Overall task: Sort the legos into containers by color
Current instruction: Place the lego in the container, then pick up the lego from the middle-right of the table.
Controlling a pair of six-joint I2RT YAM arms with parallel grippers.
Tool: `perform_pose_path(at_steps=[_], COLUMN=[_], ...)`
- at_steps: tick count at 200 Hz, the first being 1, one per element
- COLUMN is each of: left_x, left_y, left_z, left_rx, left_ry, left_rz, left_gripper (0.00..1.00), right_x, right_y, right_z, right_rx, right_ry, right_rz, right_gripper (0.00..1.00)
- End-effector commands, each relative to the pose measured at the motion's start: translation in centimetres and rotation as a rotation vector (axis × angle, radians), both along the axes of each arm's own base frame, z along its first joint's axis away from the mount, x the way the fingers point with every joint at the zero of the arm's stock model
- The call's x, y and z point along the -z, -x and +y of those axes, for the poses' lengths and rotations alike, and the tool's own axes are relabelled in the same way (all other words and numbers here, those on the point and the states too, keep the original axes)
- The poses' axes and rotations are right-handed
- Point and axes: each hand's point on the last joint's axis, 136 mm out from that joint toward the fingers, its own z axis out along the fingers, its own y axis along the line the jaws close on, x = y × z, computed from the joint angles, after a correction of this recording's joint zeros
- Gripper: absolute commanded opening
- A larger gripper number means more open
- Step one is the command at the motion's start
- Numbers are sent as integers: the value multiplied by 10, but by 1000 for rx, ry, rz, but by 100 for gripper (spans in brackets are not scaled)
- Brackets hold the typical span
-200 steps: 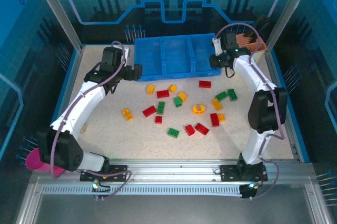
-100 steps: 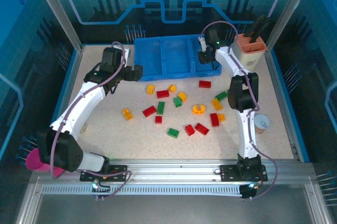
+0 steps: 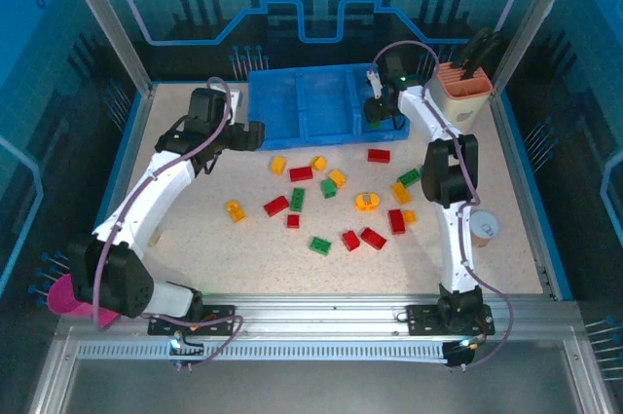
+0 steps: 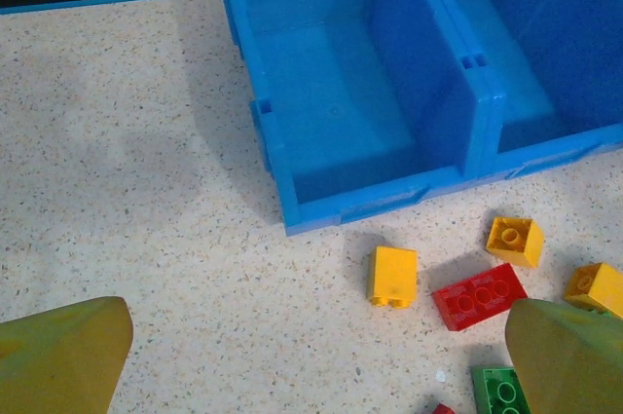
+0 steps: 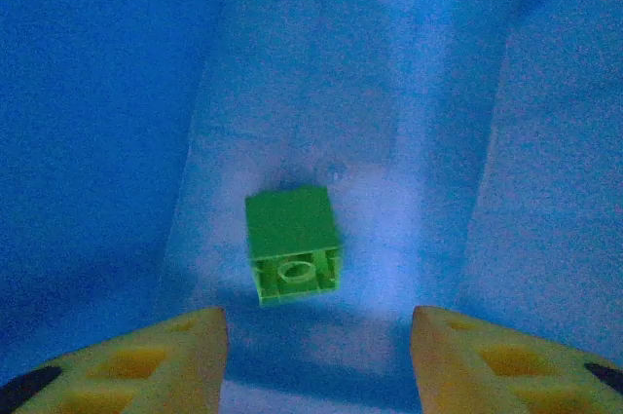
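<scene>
My right gripper, over the blue tray's right compartment, has just parted its jaws; the green brick lies loose inside, sorted. My left gripper hovers, jaws spread wide.

top view: bright overhead light, sharp, soft shadows on tabletop, dim blue surround at edges | left wrist: bright, crisp, fingertips blurred in lower corners, soft shadow left of tray | right wrist: strong blue cast, grainy, faint shadow below green brick
</scene>
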Motion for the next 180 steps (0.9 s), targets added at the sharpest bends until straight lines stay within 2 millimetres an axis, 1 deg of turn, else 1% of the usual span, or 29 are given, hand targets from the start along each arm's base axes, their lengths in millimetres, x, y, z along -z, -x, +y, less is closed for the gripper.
perform_pose_path(at_steps=[1, 5, 20, 23, 34, 45, 48, 53, 54, 56, 72, 73, 76, 83, 94, 108, 122, 136, 145, 166, 180], left_x=[-6, -6, -10, -10, -13, -13, -14, -13, -13, -13, -10, -10, -9, -8, -5, -3, 0, 2, 3, 3, 4], left_y=[11, 12, 15, 15, 18, 20, 20, 21, 21, 21, 21, 22, 22, 22, 23, 23, 23, 23, 23, 24, 25], left_z=[-6, -6, -8, -8, -8, -9, -10, -10, -10, -10, -14, -15, -16, -17, -21, -25, -28, -30, -32, -34, -34], left_rx=[22, 25, 31, 31, 35, 40, 41, 43, 44, 43, 55, 56, 58, 63, 71, 85, 94, 100, 104, 110, 111], left_ry=[31, 34, 42, 41, 43, 44, 45, 46, 47, 48, 55, 56, 58, 61, 66, 70, 75, 79, 83, 84, 78], left_rz=[5, 3, -7, -8, -16, -18, -19, -19, -19, -20, -15, -14, -11, -5, 4, 13, 21, 28, 32, 36, 37], left_gripper=[100, 99, 100, 99, 99, 100, 99, 99, 99, 99, 100, 100, 99, 99, 99, 99, 99, 99, 100, 99, 100], right_x=[-53, -53, -64, -62, -70, -68, -72, -69, -71, -68, -62, -60, -60, -54, -45, -37, -29, -21, -15, 0, 12], right_y=[17, 22, 39, 43, 60, 80, 85, 96, 97, 102, 135, 140, 143, 159, 183, 205, 219, 227, 232, 238, 239], right_z=[5, 6, 5, 3, -5, -16, -19, -24, -24, -26, -36, -37, -38, -41, -41, -38, -36, -35, -28, -21, -23], right_rx=[-3, -2, 6, 10, 42, 82, 92, 107, 109, 115, 159, 165, 170, 196, 225, 231, 218, 206, 173, 134, 132], right_ry=[-37, -37, -40, -38, -31, -24, -28, -29, -31, -32, -49, -49, -50, -58, -86, -117, -130, -134, -154, -145, -112], right_rz=[-53, -45, -47, -41, -42, -20, -23, -7, -11, 0, 38, 44, 47, 69, 105, 122, 121, 139, 166, 217, 242], right_gripper=[54, 55, 55, 56, 57, 59, 60, 61, 61, 62, 63, 64, 64, 64, 64, 64, 65, 67, 70, 72, 72])
